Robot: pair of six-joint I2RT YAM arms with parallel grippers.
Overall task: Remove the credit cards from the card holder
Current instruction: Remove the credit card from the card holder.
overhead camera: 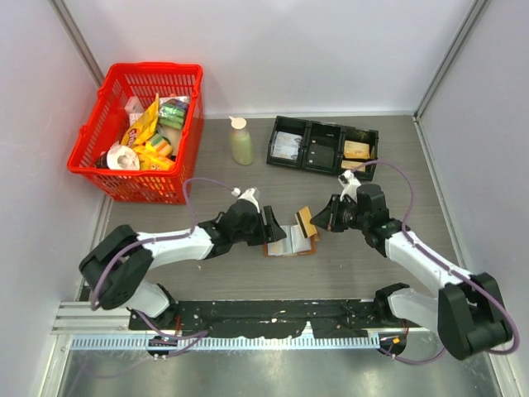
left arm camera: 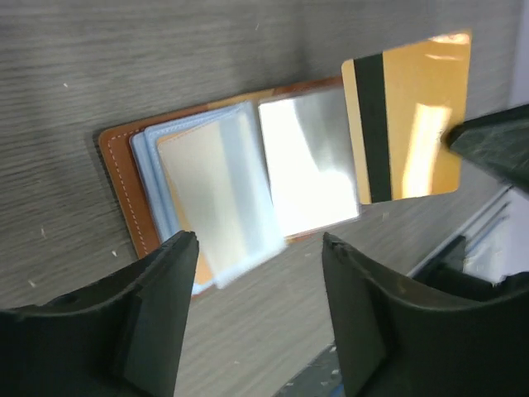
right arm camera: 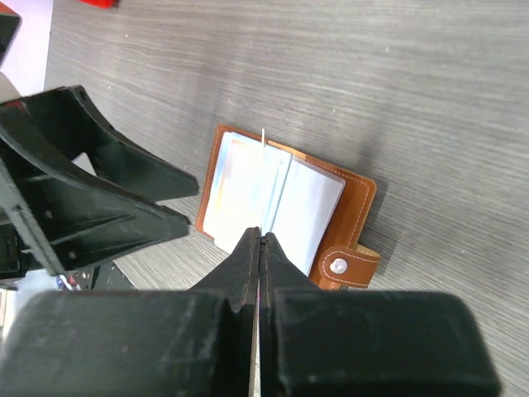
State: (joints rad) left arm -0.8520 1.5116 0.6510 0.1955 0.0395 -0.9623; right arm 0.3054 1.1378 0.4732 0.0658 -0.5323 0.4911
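Observation:
The brown card holder (overhead camera: 289,241) lies open on the table, its pale blue-grey pocket panels facing up; it also shows in the left wrist view (left arm camera: 124,178) and the right wrist view (right arm camera: 357,203). My right gripper (overhead camera: 317,222) is shut on a gold credit card (overhead camera: 305,222) with a black stripe and holds it in the air just above the holder's right half. That card shows flat in the left wrist view (left arm camera: 417,124) and edge-on in the right wrist view (right arm camera: 263,145) between the shut fingers (right arm camera: 248,256). My left gripper (left arm camera: 258,240) is open and empty, its fingertips over the holder's left half.
A black three-compartment tray (overhead camera: 322,147) stands at the back, with a tan card (overhead camera: 357,150) in its right compartment. A pale bottle (overhead camera: 240,141) stands left of it. A red basket (overhead camera: 136,132) of snack packets sits at the back left.

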